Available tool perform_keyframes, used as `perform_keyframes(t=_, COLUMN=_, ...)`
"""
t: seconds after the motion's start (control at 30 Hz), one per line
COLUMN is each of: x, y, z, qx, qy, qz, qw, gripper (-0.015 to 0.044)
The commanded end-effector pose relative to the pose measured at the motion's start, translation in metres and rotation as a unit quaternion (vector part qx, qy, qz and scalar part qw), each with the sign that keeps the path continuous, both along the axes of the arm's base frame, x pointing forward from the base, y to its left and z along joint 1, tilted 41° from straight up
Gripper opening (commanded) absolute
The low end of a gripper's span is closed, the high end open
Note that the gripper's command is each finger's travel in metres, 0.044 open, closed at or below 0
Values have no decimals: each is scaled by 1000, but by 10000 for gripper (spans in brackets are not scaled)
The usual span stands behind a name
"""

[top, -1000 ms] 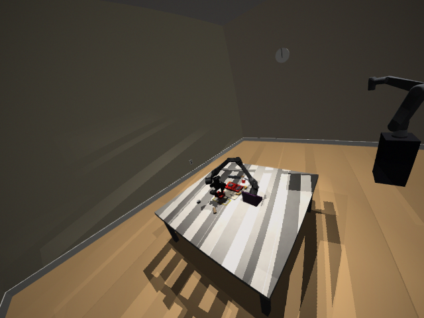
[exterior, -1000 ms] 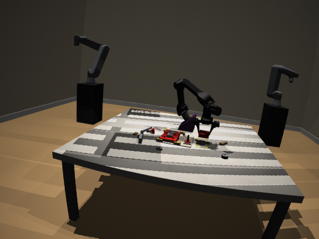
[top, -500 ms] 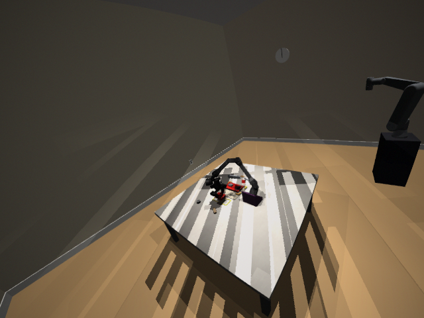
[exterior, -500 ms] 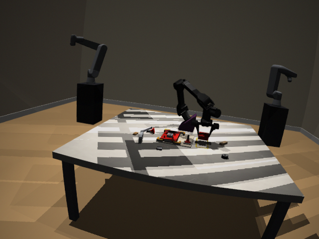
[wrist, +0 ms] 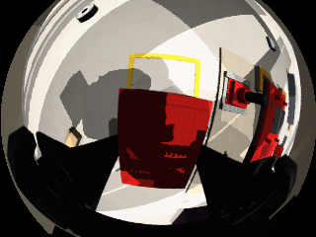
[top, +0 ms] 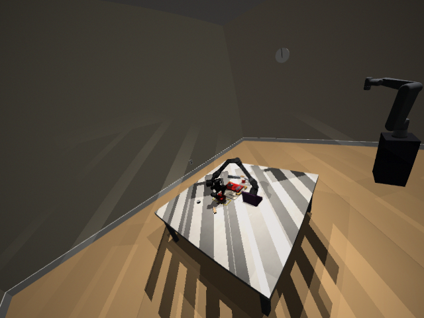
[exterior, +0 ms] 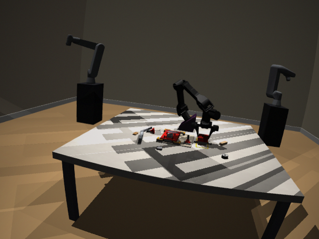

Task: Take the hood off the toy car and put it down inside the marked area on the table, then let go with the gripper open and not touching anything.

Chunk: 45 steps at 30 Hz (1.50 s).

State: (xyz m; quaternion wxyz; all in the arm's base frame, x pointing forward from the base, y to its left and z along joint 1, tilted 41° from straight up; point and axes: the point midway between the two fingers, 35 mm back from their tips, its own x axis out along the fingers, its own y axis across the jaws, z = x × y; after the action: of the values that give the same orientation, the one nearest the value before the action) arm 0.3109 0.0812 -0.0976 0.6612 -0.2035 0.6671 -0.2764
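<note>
My pincer [top: 220,197] [exterior: 203,137] [wrist: 160,144] has its two fingers set well apart, closed against opposite sides of one red hood [top: 221,196] [exterior: 203,138] [wrist: 163,138]. I have the hood over the counter [top: 255,246] [exterior: 95,154] [wrist: 44,94], at the yellow marked outline [exterior: 202,148] [wrist: 175,56]; in my wrist view it hides the near part of that outline. I cannot tell whether its underside touches the counter.

I count one toy car [top: 234,187] [exterior: 164,136] [wrist: 269,128], red with yellow parts at its corners, its hood off and a dark part set in its middle. Between the car and the outline lies one pale board [exterior: 192,145] [wrist: 237,59], and on it stands one red piece with a black peg [exterior: 187,141] [wrist: 237,94].

Of small wooden blocks I count two: one near block [top: 214,210] [exterior: 223,143] [wrist: 73,137] on the hood's side, and one far block [exterior: 135,133] beyond the car. There is one dark round piece [top: 198,201] [exterior: 225,157] [wrist: 81,16] with a pale top, one small grey piece [exterior: 159,148] [wrist: 271,43], one bent grey piece [exterior: 140,138], and one red flared piece [exterior: 153,130] near its upper end. Two grey arms, a tall one [top: 401,106] [exterior: 97,60] and a bent one [exterior: 272,80], stand on two black pedestals, one each
</note>
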Motion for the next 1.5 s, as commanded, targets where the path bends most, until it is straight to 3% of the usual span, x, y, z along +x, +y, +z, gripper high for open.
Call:
perform_keyframes(t=0.0, x=-2, y=-3, z=-3, qx=-3, qy=4, qz=3, qw=1000, gripper=0)
perform_keyframes(t=1.47, x=-3, y=-16, z=-18, qx=-3, qy=4, qz=3, qw=1000, gripper=0)
